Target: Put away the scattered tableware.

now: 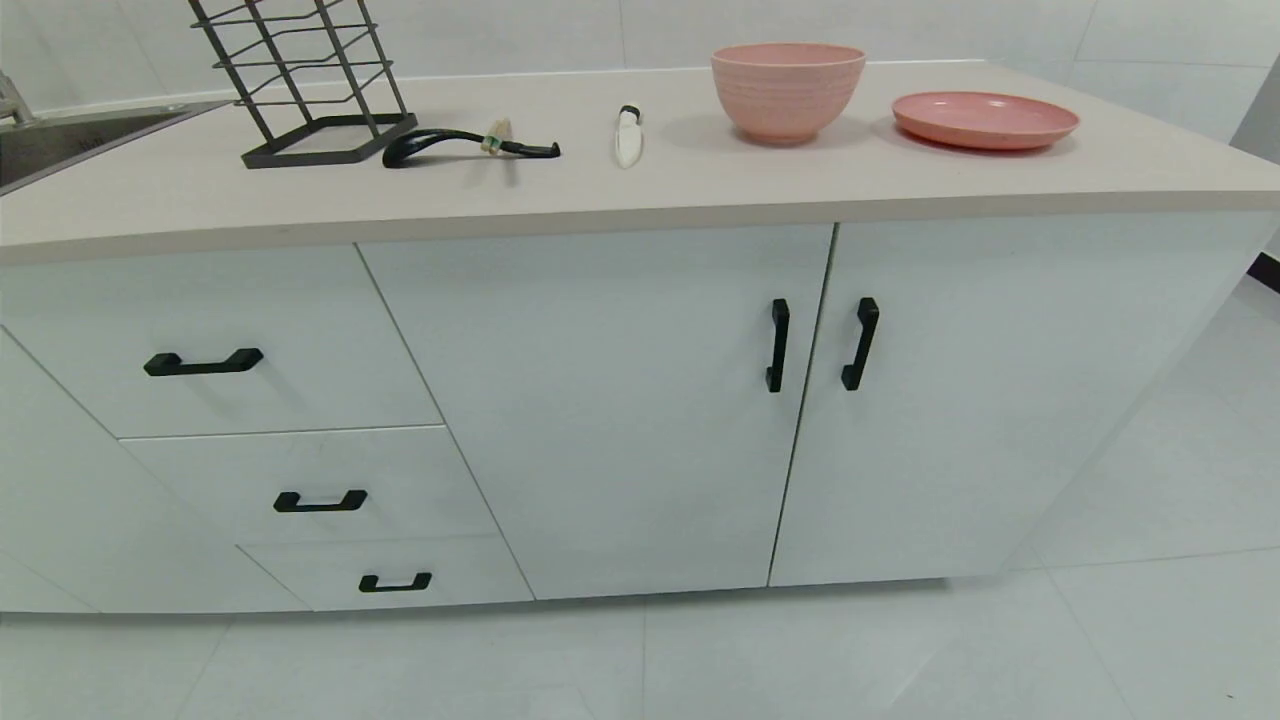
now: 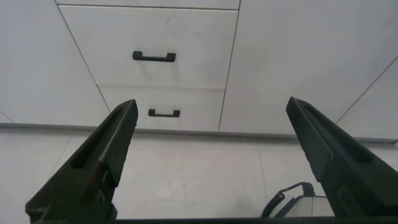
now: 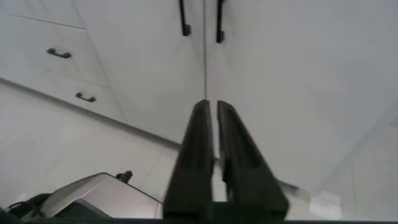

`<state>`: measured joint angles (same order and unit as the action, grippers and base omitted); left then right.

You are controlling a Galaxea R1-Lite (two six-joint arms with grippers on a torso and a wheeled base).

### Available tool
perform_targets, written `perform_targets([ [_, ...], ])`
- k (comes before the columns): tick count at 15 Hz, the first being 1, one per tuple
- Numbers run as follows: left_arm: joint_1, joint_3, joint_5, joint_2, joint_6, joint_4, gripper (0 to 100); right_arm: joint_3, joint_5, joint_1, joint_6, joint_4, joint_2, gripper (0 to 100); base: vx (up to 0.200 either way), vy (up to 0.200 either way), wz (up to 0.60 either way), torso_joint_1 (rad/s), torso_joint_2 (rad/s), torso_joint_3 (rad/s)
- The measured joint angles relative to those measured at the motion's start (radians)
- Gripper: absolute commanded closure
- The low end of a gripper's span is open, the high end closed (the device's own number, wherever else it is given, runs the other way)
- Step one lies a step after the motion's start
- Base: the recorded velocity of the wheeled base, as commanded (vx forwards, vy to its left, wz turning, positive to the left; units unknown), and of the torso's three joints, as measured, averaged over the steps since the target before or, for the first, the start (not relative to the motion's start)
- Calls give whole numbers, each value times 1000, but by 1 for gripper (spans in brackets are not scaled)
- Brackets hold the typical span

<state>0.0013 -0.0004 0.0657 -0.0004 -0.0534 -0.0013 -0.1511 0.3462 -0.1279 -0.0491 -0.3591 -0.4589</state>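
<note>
A pink bowl (image 1: 788,90) and a pink plate (image 1: 985,119) sit on the countertop at the back right. A white knife with a black band (image 1: 628,136) lies left of the bowl. Further left lies a black-handled utensil (image 1: 468,145), beside a black wire rack (image 1: 305,80). My left gripper (image 2: 211,112) is open, held low in front of the lower drawers with nothing between its fingers. My right gripper (image 3: 212,109) is shut on nothing, held low before the cabinet doors.
A sink (image 1: 70,140) is set into the counter at the far left. Below the counter are three drawers with black handles (image 1: 203,362) and two doors with vertical handles (image 1: 778,345). Tiled floor spreads in front.
</note>
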Motion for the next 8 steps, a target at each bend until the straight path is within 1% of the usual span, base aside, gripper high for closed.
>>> perform_targets([
  [2, 0, 0, 0, 0, -1, 0, 0, -6, 23, -33, -15, -208, -184, 0, 0, 0, 0, 0, 0, 0],
  [3, 0, 0, 0, 0, 0, 0, 0, 3, 31, -40, -28, -332, -272, 0, 0, 0, 0, 0, 0, 0],
  [4, 0, -1, 0, 0, -1, 0, 0, 19, 52, -46, -45, -490, -373, 0, 0, 0, 0, 0, 0, 0],
  [5, 0, -1, 0, 0, -1, 0, 0, 38, 100, -47, -70, -616, -480, 0, 0, 0, 0, 0, 0, 0],
  [7, 0, -1, 0, 0, 0, 0, 0, 53, 181, -47, -119, -776, -651, 0, 0, 0, 0, 0, 0, 0],
  [8, 0, -1, 0, 0, 0, 0, 0, 29, 201, -46, -134, -819, -729, 0, 0, 0, 0, 0, 0, 0],
])
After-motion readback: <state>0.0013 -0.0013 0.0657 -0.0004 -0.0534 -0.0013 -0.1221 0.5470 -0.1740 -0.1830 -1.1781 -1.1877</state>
